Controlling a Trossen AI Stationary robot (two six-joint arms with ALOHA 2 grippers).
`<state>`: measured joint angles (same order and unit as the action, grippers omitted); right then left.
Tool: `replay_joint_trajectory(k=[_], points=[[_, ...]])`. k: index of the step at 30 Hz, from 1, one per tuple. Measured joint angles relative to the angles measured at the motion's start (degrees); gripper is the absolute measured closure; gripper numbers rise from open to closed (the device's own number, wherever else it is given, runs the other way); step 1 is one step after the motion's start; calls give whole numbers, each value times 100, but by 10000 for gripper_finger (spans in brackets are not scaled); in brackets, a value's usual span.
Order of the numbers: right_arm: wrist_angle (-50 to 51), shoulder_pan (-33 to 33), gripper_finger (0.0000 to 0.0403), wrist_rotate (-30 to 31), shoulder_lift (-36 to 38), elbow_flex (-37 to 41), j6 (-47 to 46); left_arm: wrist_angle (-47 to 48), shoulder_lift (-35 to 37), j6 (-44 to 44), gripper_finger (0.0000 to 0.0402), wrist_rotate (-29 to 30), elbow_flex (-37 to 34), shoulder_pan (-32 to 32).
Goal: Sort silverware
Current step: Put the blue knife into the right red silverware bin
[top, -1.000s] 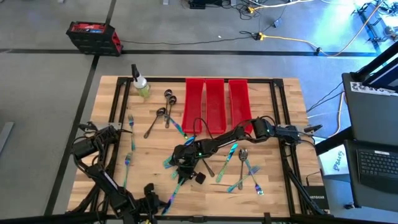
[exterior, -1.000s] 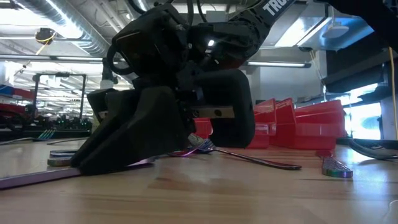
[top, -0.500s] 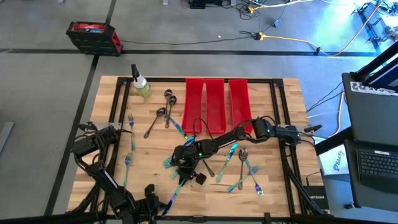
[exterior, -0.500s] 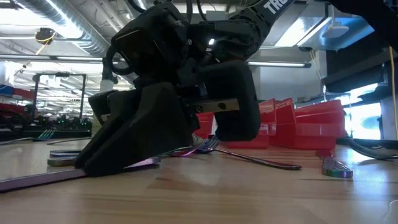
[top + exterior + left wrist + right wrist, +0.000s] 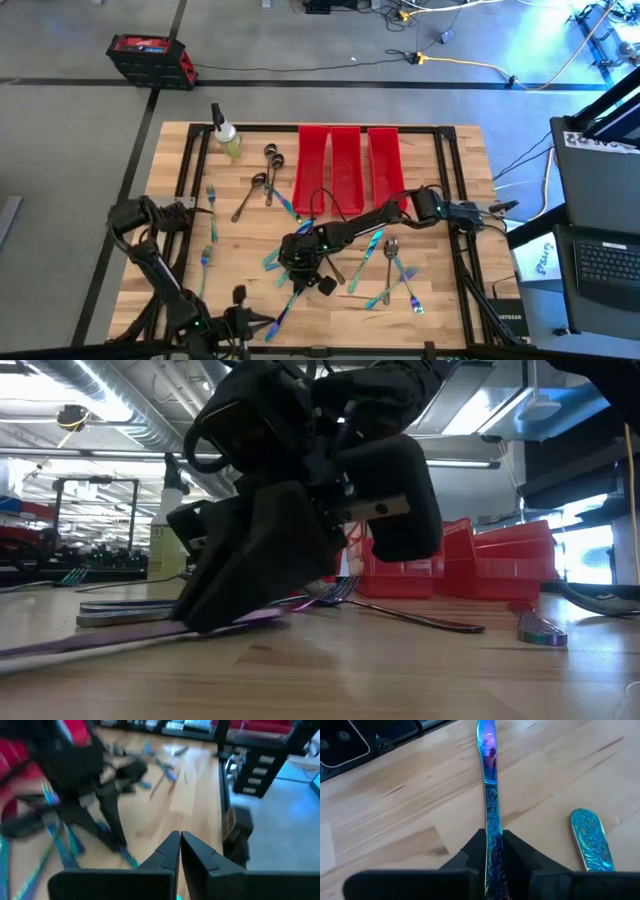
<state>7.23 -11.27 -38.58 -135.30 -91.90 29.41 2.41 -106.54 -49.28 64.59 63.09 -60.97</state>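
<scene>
My right gripper point(image 5: 298, 268) is over the middle of the table, shut on an iridescent blue-purple knife point(image 5: 489, 780). The knife runs from the gripper toward the near edge point(image 5: 280, 310). More silverware lies flat around it: pieces at the right point(image 5: 392, 262), forks at the left point(image 5: 206, 255), and dark spoons point(image 5: 270, 155) near the back. My left gripper point(image 5: 179, 845) is shut on nothing. It hangs above the table's near edge point(image 5: 252, 322), left of the knife's tip. My right gripper pinches the knife's patterned handle point(image 5: 492, 837) between its two fingers. The fingers slant down from the far right and lie along the knife. The blade point(image 5: 487, 740) points out ahead of them. The handle end is raised and the knife slopes down to its blade end point(image 5: 40, 648), low at the table.
Three long red bins point(image 5: 345, 165) stand side by side at the back. A spray bottle point(image 5: 226, 137) stands at the back left. A teal handle point(image 5: 592, 840) lies just beside the held knife. Black frame rails point(image 5: 190, 170) run along the table's sides.
My right gripper has risen a little, lifting the knife's handle end while its blade end stays low. My left arm has lifted and its wrist has turned, raising its shut gripper above the near edge.
</scene>
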Motion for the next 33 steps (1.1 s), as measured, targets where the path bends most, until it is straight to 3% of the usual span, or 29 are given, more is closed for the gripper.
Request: replay_joint_trajectory(k=[6,18,23,29,33], points=[[-18,0,401,80,58,-9,-64,47,235,474,402,139,1,0],[150,4,401,257,69,-21,-85,480,227,17,402,49,0,-21],[166,4,400,135,69,-24,-83,443,223,22,402,-827,0,86],[199,4,379,164,69,-24,-81,306,-107,654,402,-1425,212,374],[187,4,371,228,73,-25,-78,317,-412,454,402,-1859,251,467]])
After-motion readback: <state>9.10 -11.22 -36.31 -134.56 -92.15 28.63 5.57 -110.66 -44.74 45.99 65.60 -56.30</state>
